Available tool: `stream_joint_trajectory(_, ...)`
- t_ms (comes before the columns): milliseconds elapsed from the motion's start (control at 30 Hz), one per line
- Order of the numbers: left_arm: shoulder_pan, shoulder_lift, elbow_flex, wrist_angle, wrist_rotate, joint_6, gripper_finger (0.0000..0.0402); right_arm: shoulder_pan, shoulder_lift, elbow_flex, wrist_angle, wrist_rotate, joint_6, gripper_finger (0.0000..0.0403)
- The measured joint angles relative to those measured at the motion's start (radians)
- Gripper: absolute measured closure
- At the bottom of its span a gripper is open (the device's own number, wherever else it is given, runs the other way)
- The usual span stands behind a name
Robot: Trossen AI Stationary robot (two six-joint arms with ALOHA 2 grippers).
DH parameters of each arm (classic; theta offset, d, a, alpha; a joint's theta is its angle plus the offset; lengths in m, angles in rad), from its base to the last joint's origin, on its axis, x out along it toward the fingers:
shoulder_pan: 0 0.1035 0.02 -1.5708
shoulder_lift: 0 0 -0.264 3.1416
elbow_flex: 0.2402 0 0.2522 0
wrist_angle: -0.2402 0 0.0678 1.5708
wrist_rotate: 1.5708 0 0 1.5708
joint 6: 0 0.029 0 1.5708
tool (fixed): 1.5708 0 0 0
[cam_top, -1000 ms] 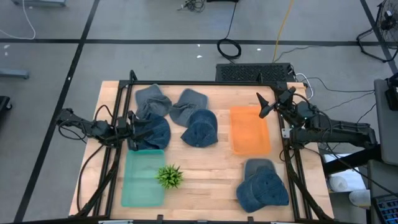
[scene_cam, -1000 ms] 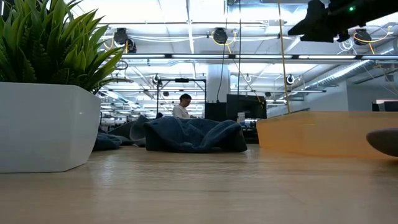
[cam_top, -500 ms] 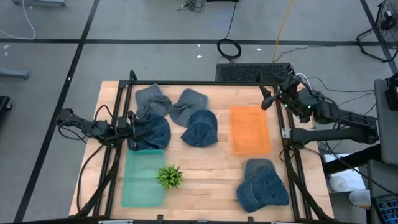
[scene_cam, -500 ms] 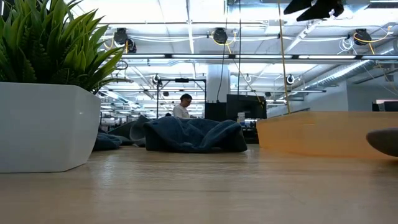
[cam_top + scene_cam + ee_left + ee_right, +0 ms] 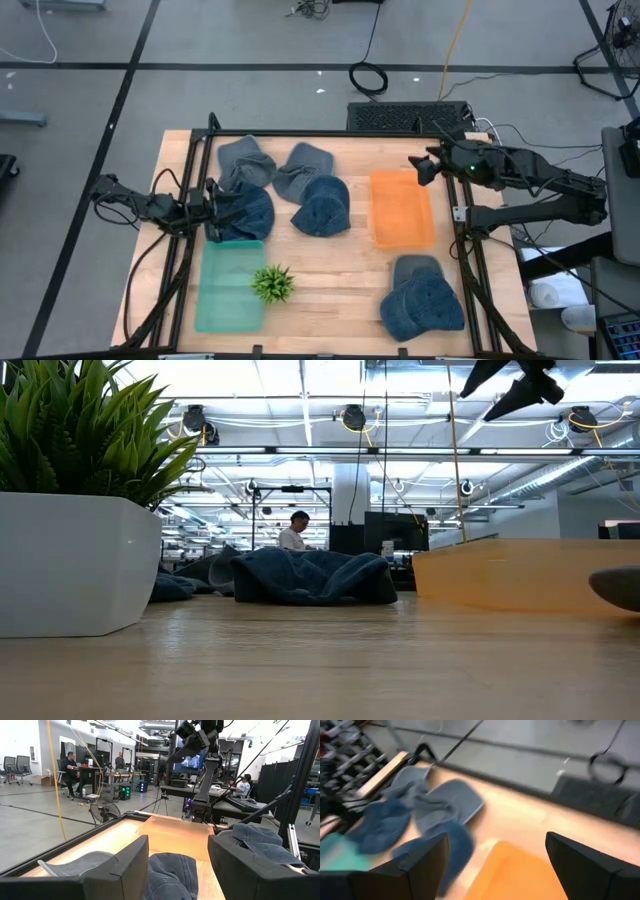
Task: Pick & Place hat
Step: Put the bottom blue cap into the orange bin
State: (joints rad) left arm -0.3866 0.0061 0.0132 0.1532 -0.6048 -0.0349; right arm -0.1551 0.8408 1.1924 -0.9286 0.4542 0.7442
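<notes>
The right gripper (image 5: 424,169) is hovering high above the orange tray's (image 5: 402,208) far corner, fingers spread wide and holding nothing, likely lining up on the hats (image 5: 322,205) mid-table. The left gripper (image 5: 212,210) is waiting, open and empty, beside another hat (image 5: 250,210). The green tray (image 5: 228,285) and plant (image 5: 272,284) are sitting nearer, clear of its path.

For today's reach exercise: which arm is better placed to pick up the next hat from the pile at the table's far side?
Probably the left. Its hand sits open right beside the dark blue hat, while the right hand hovers open above the orange tray's far edge, away from the pile.
</notes>
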Motion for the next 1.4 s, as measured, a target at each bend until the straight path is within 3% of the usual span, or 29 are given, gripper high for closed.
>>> stream_joint_trajectory(533, 0.000, 0.000, 0.000, 0.000, 0.000, 0.000, 0.0187, 0.000, 0.025, 0.028, -0.062, -0.329, 0.223, 0.0085)
stream_joint_trajectory(967, 0.000, 0.000, 0.000, 0.000, 0.000, 0.000, 0.0188, -0.015, 0.086, 0.028, -0.430, -0.378, 0.278, 0.0085)
stream_joint_trajectory(1200, 0.000, 0.000, 0.000, 0.000, 0.000, 0.000, 0.0188, 0.038, 0.140, 0.028, -0.378, -0.374, 0.295, 0.0085)
stream_joint_trajectory(1400, 0.000, 0.000, 0.000, 0.000, 0.000, 0.000, 0.0188, 0.179, 0.186, 0.028, -0.271, -0.374, 0.401, 0.0085)
